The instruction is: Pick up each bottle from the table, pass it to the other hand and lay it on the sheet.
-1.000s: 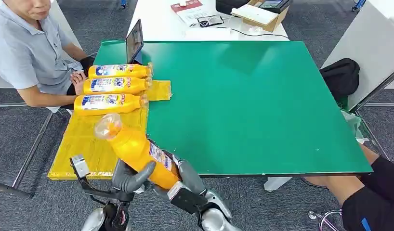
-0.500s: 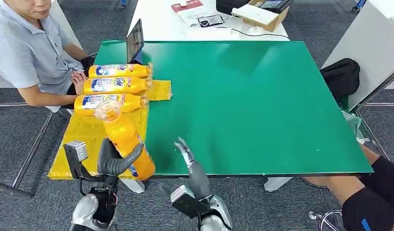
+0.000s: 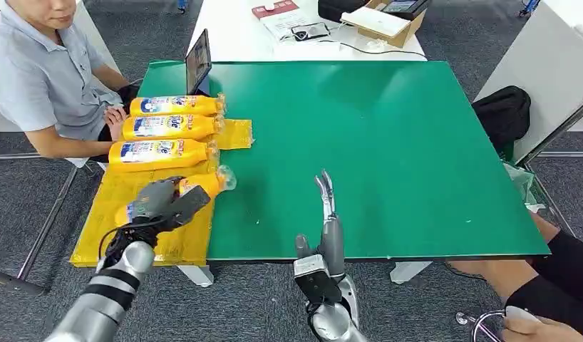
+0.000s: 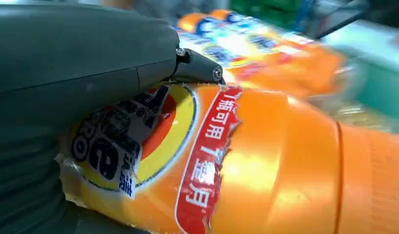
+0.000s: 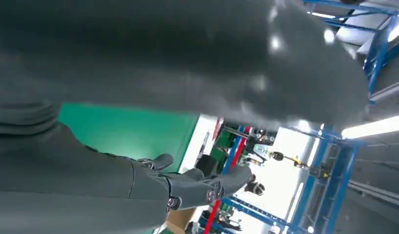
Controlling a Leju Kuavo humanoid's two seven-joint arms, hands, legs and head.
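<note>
Three bottles (image 3: 176, 128) lie on the yellow sheet (image 3: 125, 214) at the tabletop's (image 3: 388, 157) left edge; the left hand (image 3: 164, 201) holds the fourth bottle (image 3: 203, 184) low over it, unreleased. Right hand (image 3: 327, 214) empty, fingers straight.

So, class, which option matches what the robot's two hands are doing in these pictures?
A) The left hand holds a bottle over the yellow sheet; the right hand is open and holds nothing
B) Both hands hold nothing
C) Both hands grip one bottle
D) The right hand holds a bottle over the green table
A: the left hand grips the orange bottle over the yellow sheet, while the right hand is open above the green table.
</note>
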